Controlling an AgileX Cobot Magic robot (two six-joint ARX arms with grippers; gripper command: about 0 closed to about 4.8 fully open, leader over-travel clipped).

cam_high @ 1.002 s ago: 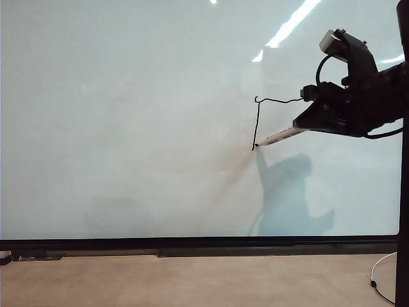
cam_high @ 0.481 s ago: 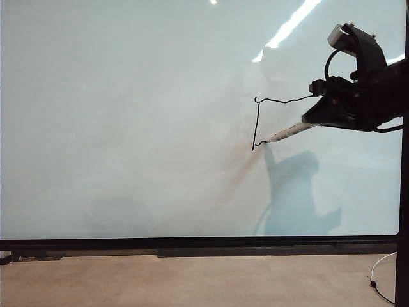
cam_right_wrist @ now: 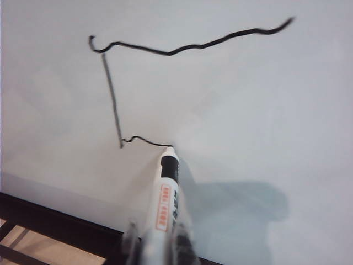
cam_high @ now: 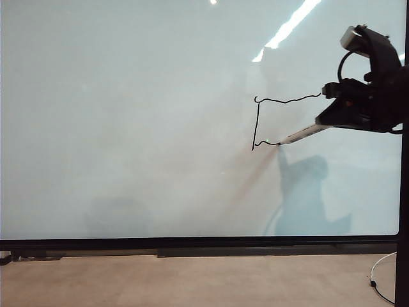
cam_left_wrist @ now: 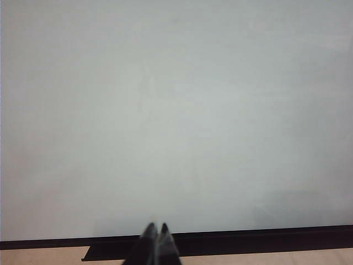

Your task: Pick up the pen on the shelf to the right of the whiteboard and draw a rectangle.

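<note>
Pen (cam_high: 305, 133) pinched in right gripper (cam_high: 329, 121) — tip down-left on whiteboard (cam_high: 128, 128); left gripper (cam_left_wrist: 156, 236) pressed together.

Glossy white whiteboard (cam_high: 128, 128), thin black frame along its lower edge. Black wobbly unfinished rectangle (cam_high: 275, 121) outline, upper right of the frame. White pen (cam_right_wrist: 164, 199) with black band, red lettering. Black right pincer (cam_high: 332, 118); dark left pincer (cam_left_wrist: 155, 245). Tan floor (cam_high: 192, 281) below.
</note>
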